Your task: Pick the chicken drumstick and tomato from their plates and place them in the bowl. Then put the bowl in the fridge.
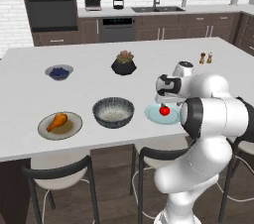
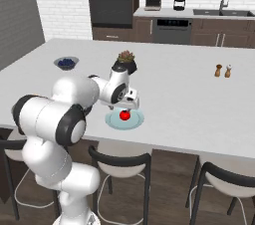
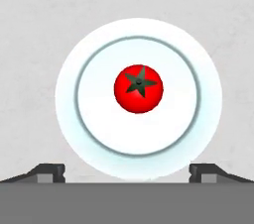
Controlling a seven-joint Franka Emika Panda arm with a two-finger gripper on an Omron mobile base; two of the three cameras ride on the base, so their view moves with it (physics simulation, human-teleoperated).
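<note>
A red tomato [image 1: 164, 110] [image 2: 124, 115] [image 3: 138, 88] with a green star-shaped stem sits in the middle of a pale light-blue plate [image 1: 151, 114] [image 2: 112, 121] [image 3: 69, 94]. My gripper [image 1: 165, 102] [image 2: 128, 105] [image 3: 127, 172] hangs just above it, pointing straight down, open and holding nothing. Its two fingertips [image 3: 50, 170] stand wide apart on either side of the plate's near rim. Left of this plate is the dark ribbed bowl [image 1: 113, 111], with nothing in it. Further left, the chicken drumstick [image 1: 57, 121] lies on a beige plate [image 1: 74, 128]. The fridge is out of view.
A black faceted plant pot [image 1: 123, 63] [image 2: 126, 59] stands behind the bowl. A small blue-filled bowl [image 1: 59, 72] [image 2: 66, 62] is at the far left, and two shakers [image 1: 206, 58] [image 2: 222, 71] at the far right. Stools [image 1: 59, 173] line the counter's near edge.
</note>
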